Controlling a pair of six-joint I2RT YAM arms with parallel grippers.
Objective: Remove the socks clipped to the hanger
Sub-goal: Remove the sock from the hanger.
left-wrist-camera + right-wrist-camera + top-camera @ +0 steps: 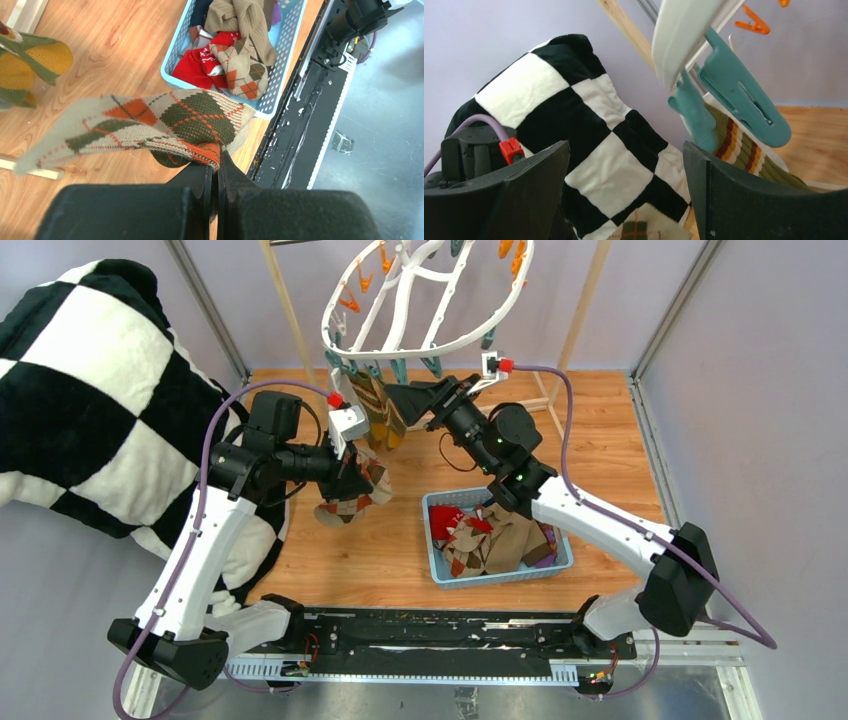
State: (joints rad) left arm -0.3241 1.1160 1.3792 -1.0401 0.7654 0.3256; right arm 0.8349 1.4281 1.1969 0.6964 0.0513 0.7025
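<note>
Two grippers: left gripper [216,161] pressed together, pinching the edge of an argyle sock [165,117]; right gripper [626,147] spread wide, holding nothing.
Right reach: teal clips [739,95] and a clipped striped sock [734,140] lie at 2 o'clock of its jaws; contact unclear.
Overhead: the hanger [455,343] sits at 12 o'clock, far rim cut off.
Floor: the basket [500,577] at 5 o'clock of the hanger, socks [495,540] piled inside.
Views: only the left wrist shows the pinch; overhead it is hard to make out.
Left side: checked blanket [90,410] at 9 o'clock.
</note>
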